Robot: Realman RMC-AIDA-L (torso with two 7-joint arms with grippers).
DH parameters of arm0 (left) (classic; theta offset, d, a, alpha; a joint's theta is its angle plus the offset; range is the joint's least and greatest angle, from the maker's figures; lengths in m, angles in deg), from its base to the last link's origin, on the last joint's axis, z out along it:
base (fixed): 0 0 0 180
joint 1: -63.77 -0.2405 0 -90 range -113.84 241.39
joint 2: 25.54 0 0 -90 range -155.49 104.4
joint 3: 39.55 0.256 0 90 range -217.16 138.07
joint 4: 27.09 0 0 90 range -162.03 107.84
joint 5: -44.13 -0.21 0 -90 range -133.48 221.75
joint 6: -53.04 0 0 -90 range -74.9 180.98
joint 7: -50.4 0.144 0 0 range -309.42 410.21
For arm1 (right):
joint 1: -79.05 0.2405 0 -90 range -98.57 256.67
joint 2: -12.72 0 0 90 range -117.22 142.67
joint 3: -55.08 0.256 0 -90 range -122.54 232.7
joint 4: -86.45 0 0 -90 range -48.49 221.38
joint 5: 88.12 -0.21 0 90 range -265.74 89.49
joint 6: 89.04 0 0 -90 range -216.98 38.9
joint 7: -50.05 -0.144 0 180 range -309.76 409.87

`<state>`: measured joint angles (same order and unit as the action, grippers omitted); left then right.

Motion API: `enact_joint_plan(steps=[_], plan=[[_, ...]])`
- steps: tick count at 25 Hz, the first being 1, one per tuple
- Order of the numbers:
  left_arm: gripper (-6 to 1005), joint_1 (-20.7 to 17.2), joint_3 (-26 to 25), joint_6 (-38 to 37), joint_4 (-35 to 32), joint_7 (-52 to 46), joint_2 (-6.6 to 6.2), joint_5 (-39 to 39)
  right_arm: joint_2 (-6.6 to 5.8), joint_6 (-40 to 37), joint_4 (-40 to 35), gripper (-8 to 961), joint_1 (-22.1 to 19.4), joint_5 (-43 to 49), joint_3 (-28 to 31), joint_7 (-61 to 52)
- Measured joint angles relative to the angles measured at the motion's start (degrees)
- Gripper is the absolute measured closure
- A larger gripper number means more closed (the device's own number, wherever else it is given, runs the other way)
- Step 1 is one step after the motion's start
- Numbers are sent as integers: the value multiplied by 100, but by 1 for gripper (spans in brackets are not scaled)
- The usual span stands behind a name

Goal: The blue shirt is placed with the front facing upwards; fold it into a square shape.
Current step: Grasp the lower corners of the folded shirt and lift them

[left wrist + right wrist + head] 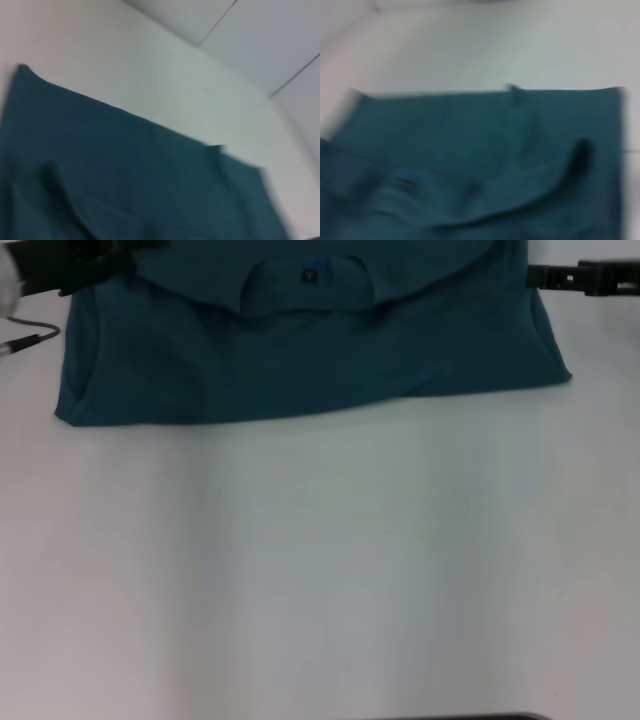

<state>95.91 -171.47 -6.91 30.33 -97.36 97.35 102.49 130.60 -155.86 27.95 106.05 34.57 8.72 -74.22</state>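
Observation:
The blue shirt (300,350) lies folded into a wide band along the far edge of the white table (320,570); its collar with a small dark neck label (309,276) shows at the top middle. A folded layer curves over the upper part. My left gripper (70,270) is at the shirt's top left corner, dark and blurred. My right gripper (560,278) sits at the top right, just off the shirt's edge. Both wrist views show the shirt (125,180) (480,155) spread on the table, with no fingers in sight.
A thin cable (30,338) hangs from my left arm, left of the shirt. A dark edge (460,717) shows at the bottom of the head view.

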Motion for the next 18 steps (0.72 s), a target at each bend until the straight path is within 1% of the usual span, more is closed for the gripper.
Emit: enact_joint_plan(steps=[2, 3, 4, 5, 7, 9, 11, 12, 13, 16, 18], plan=[[415, -170, -261, -521, -82, 78, -86, 559, -55, -935, 134, 23, -134, -660, 592, 7], [417, -240, -432, -833, -195, 151, -121, 841, -122, -1440, 355, 23, -178, -1014, 933, 20], [417, -284, -657, -1138, -386, 259, -164, 1123, -238, -1952, 739, 23, -203, -1382, 1341, 39], [417, -309, -787, -1305, -509, 323, -188, 1277, -316, -2256, 1043, 23, -218, -1611, 1582, 53], [417, -355, -1154, -1811, -948, 473, -288, 1654, -578, -2932, 1980, 24, -259, -2098, 2147, 143], [417, -391, -1439, -2142, -1357, 525, -404, 1813, -824, -3409, 2797, 24, -348, -2373, 2533, 282], [417, -440, -1606, -2299, -1672, 535, -503, 1856, -973, -3632, 3213, 25, -458, -2461, 2730, 413], [417, -482, -1638, -2324, -1774, 535, -545, 1857, -1004, -3674, 3285, 25, -534, -2468, 2789, 452], [417, -542, -1659, -2337, -1859, 528, -589, 1847, -1010, -3689, 3281, 25, -611, -2469, 2818, 466], [417, -737, -1655, -2310, -1990, 488, -703, 1776, -972, -3699, 3028, 26, -807, -2442, 2822, 467], [418, -887, -1624, -2304, -2059, 487, -831, 1725, -957, -3703, 2819, 26, -872, -2338, 2790, 468]])
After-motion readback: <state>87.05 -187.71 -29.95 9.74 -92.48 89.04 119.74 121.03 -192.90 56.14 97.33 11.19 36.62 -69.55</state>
